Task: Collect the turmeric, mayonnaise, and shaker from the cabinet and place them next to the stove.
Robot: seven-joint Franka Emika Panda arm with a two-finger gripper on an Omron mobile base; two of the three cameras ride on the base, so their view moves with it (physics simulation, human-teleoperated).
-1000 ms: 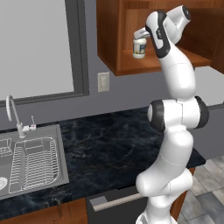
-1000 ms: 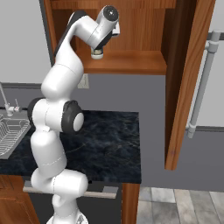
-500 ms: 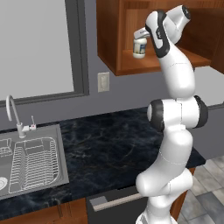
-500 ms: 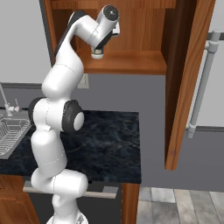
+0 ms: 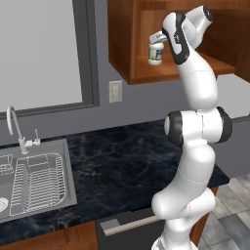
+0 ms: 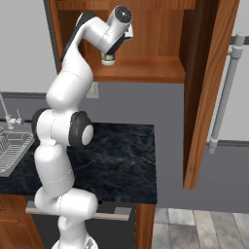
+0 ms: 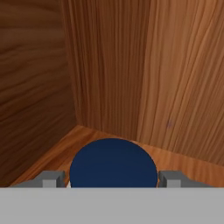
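Left base view: gripper (image 5: 157,40) up inside the open cabinet (image 5: 128,58), directly over the mayonnaise (image 5: 156,52); squat white jar upright near the front edge of the cabinet's shelf floor, lid tucked under the hand; below, the dark marble desk (image 5: 122,166) with a steel sink (image 5: 34,178) and faucet (image 5: 14,129) at its left.

Right base view: same reach seen from the other side; jar (image 6: 108,60) just peeking out beneath the wrist, standing on the shelf near its left end; cabinet door (image 6: 206,87) swung wide open on the right; rest of the shelf to the right of the jar bare wood.

Hand view: dark blue lid (image 7: 113,168) centred between the two fingertips (image 7: 52,178), each pressed against a side of it; clamped on the jar by the look of it, with the cabinet's back corner beyond.

Judged step: last of three pickups, grasp just made, jar not yet lifted. Next move calls for a straight lift clear of the shelf floor, then a pull back out past the cabinet's front edge without tipping, before any carry toward the stove.
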